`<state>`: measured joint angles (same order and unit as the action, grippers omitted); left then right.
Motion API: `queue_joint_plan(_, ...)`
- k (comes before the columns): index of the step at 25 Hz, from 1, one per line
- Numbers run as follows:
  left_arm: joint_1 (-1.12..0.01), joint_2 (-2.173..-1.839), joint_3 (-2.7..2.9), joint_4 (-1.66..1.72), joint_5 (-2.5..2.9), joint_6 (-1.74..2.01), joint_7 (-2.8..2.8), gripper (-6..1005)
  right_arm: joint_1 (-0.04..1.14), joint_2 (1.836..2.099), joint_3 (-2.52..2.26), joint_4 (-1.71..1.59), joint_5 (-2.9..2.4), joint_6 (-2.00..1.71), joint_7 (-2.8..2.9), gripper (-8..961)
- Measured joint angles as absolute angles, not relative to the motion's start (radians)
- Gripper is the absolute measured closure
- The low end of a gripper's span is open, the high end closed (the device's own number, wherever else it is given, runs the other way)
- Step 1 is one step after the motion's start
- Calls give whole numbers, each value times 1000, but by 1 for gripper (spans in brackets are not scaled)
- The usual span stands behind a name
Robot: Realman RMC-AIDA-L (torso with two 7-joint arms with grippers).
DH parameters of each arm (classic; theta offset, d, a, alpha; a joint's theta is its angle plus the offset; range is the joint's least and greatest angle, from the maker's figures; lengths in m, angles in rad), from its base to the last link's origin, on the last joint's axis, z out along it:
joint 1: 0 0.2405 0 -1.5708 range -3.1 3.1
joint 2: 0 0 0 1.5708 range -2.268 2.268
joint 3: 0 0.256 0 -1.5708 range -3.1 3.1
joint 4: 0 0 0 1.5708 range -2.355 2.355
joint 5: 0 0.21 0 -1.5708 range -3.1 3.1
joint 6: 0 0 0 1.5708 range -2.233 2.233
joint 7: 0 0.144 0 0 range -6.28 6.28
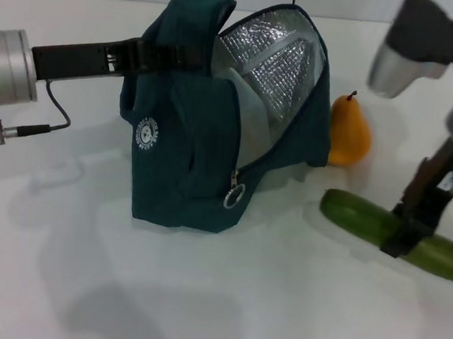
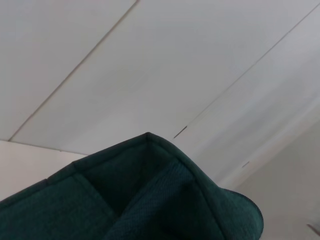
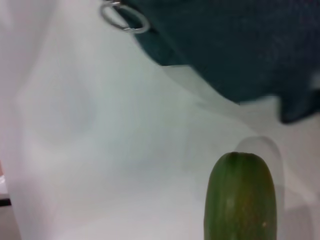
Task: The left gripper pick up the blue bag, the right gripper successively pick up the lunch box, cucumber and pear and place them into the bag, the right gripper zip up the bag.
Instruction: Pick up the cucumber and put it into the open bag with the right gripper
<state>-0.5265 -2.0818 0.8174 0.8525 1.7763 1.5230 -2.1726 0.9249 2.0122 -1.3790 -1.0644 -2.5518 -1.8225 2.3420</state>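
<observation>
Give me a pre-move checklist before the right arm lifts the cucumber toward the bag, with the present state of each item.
1. The left gripper holds the blue bag up by its top: ok.
2. Bag mouth open, foil lining showing: ok.
3. The right gripper is down on the cucumber: ok.
4. Its fingers are firmly closed on the cucumber: ok.
5. The pear stands beside the bag, close to the path: not ok, lift high.
6. Lunch box already inside the bag: cannot tell.
</observation>
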Motion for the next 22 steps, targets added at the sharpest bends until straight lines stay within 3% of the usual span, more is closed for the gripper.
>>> queue_joint_plan(3,-527,-2082,819,853,1775,1524,-2172,947,888,2006,-1291,-1097,-2574,-1841,2337,385)
queue_joint_plan(10,-534,-2082,825,854,1773,1525,-2173,947,822,1946,-1022,-1196,-2528,-1861,2316,378)
queue_joint_plan(22,-539,-2082,825,855,1764,1526,-2172,947,802,1923,-770,-1262,-2035,-1830,2222,368)
